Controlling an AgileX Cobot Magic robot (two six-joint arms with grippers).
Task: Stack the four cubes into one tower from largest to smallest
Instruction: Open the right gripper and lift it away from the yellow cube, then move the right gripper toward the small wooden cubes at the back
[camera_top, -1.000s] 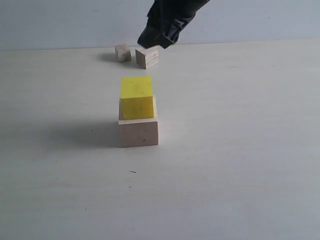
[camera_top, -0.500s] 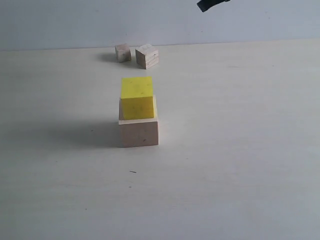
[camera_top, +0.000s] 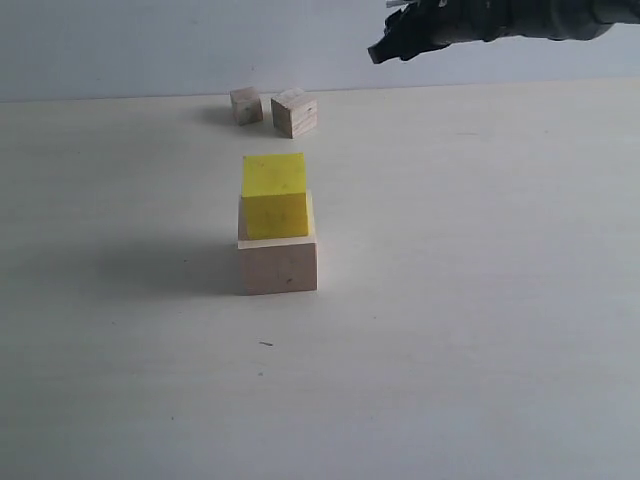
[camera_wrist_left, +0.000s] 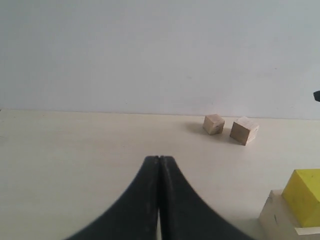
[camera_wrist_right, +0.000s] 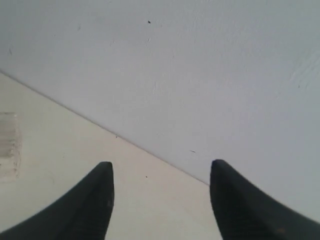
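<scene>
The large pale wood cube (camera_top: 277, 265) stands mid-table with the bright yellow cube (camera_top: 274, 195) on top of it, turned slightly. Both smaller pale wood cubes (camera_top: 246, 105) (camera_top: 295, 112) sit side by side at the back by the wall, apart from each other. Above the table at the upper right, away from every cube, hangs my right gripper (camera_top: 380, 50); its wrist view shows it open (camera_wrist_right: 161, 166) and empty. My left gripper (camera_wrist_left: 159, 159) is shut on nothing, high over the table, with the small cubes (camera_wrist_left: 214, 124) (camera_wrist_left: 244, 130) ahead and the yellow cube (camera_wrist_left: 304, 196) beside it.
A plain pale wall (camera_top: 150, 45) closes the back edge of the light table (camera_top: 470, 300). The right arm (camera_top: 520, 18) reaches in from the upper right corner. A small dark mark (camera_top: 265, 344) lies on the table in front of the stack.
A second ago my right gripper hung just over the larger of the two small cubes; it has moved away to the right. All cubes stay where they were.
</scene>
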